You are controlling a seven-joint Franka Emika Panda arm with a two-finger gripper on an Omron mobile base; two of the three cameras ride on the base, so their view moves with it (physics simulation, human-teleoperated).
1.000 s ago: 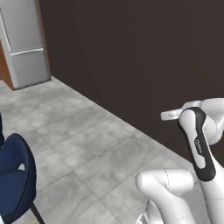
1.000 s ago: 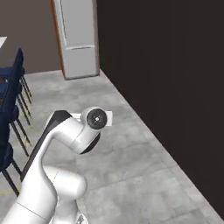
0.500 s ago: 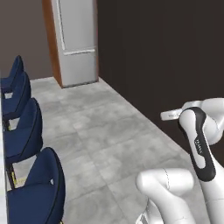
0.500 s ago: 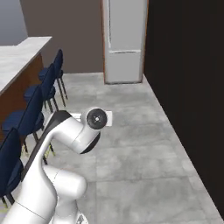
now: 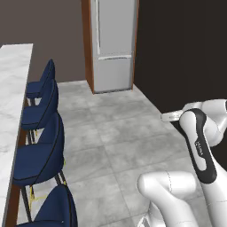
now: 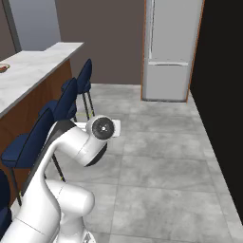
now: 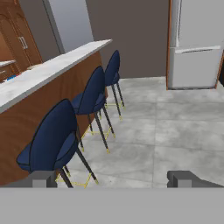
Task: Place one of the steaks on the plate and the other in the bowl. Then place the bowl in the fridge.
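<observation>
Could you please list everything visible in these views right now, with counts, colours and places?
Tall grey metallic fridge: one, grey with wood-brown side panel, doors shut, at the far end of the floor.
Dark blue padded bar stools: at least four, navy, lined along the counter.
White marble counter top: one, white-grey on a brown wooden base, beside the stools.
Grey tiled floor: one, grey, between counter and dark wall.
Dark wall: one, near black, opposite the counter.
White robot arm: one, white with dark joints, in the foreground.
Gripper: one, dark fingertips, open, holding nothing.
</observation>
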